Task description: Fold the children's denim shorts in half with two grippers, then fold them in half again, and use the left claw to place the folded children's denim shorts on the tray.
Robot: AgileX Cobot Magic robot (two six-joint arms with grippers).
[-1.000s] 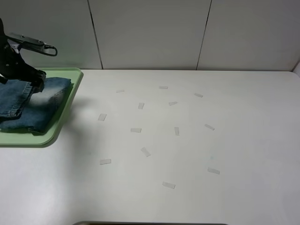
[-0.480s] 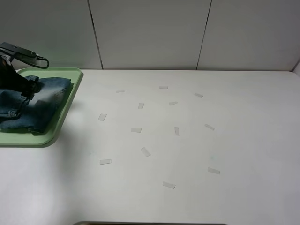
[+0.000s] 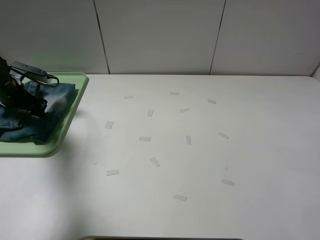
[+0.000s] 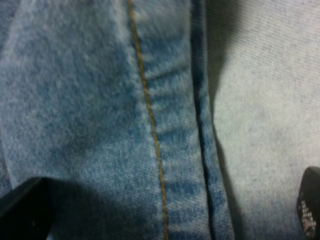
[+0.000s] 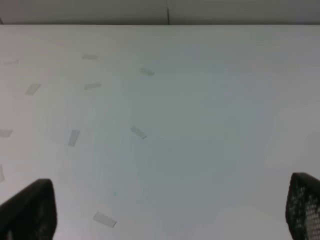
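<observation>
The folded children's denim shorts lie on the pale green tray at the table's far left. My left gripper is low over the shorts, near their middle. In the left wrist view its fingers stand wide apart at the frame's corners, and blue denim with an orange seam fills the space between them. It looks open, gripping nothing. My right gripper is open and empty above the bare white table. It is out of the exterior high view.
Several small pale tape strips are scattered over the middle of the white table. A panelled wall runs along the back edge. The tray reaches the left edge of the exterior high view.
My left gripper has come down and toward the front over the shorts on the tray. The shorts look slightly more bunched under it. The table is unchanged.
</observation>
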